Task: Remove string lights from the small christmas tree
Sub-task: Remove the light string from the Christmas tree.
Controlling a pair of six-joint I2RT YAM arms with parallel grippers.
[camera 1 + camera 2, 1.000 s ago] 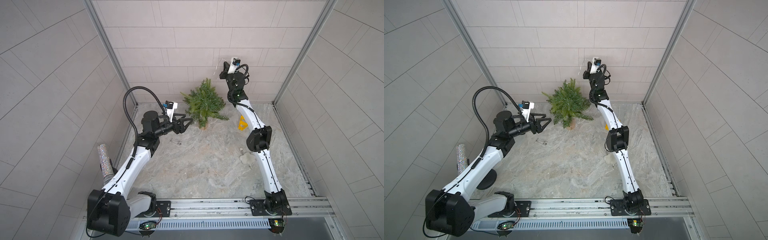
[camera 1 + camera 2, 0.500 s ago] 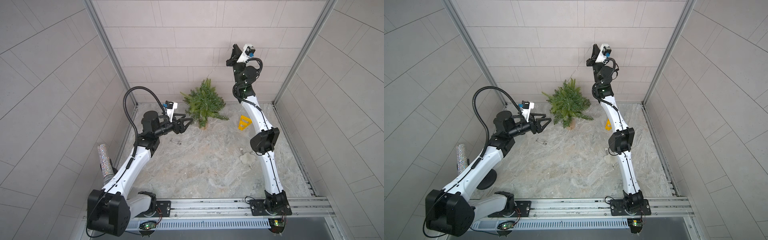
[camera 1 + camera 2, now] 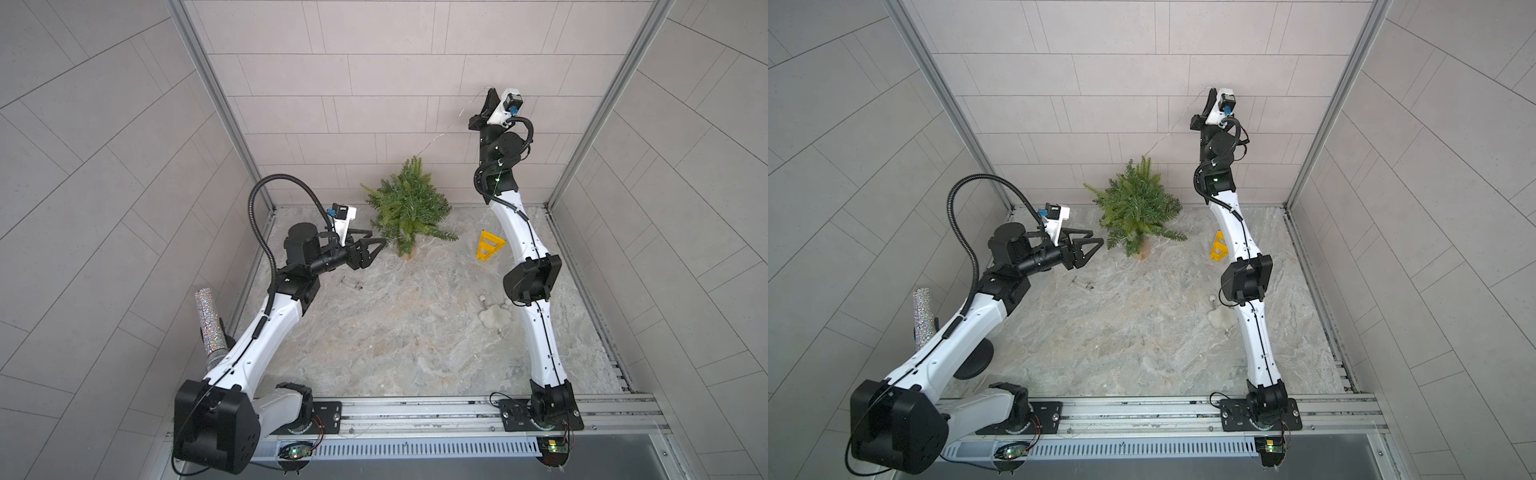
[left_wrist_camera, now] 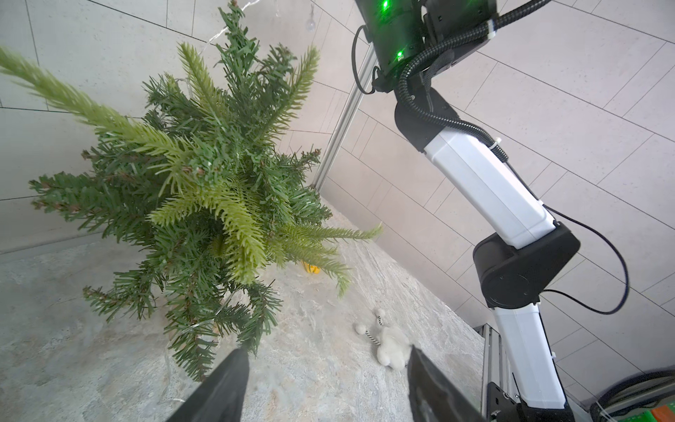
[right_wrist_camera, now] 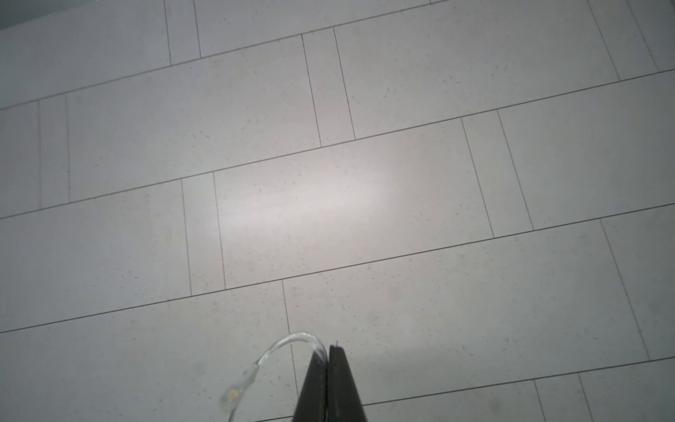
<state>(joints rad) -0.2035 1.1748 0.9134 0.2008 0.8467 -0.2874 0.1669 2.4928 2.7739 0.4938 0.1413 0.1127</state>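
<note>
Both top views are bright and even, with soft shadows on the floor and tile lines bowing at the edges. The left wrist view is sharp on the tree but blurs the near fingers. The right wrist view is dimmer, with pale glare on the wall.

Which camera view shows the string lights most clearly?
Right wrist view: string lights up close in the shut right claw, bulb visible. Both top views show only a faint thread above the tree; left wrist, thin strands among branches.
</note>
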